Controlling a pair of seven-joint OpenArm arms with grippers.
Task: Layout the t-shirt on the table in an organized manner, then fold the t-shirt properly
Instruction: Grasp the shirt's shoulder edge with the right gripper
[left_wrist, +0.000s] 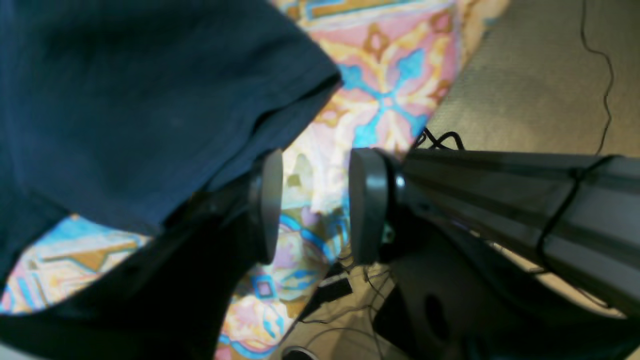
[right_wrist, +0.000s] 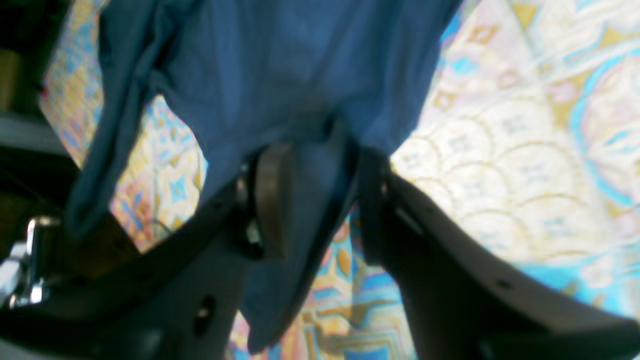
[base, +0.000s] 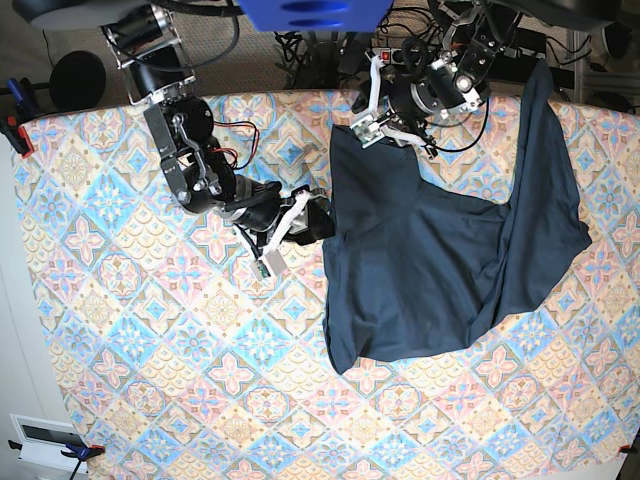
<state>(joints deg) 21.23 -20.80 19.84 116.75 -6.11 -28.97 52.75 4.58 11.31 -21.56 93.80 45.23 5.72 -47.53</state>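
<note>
The dark navy t-shirt lies rumpled on the right half of the patterned table, with one side drawn up toward the far right edge. My left gripper hovers at the shirt's far left corner. In the left wrist view its fingers stand open with only the table cloth showing between them, and the t-shirt lies on the table beside the left finger. My right gripper is at the shirt's left edge. It is open, and the t-shirt lies below its fingers on the table.
Black cables and equipment crowd the space behind the far table edge. The floor shows beyond that edge in the left wrist view. A clamp grips the far left corner, and a white box sits at the near left.
</note>
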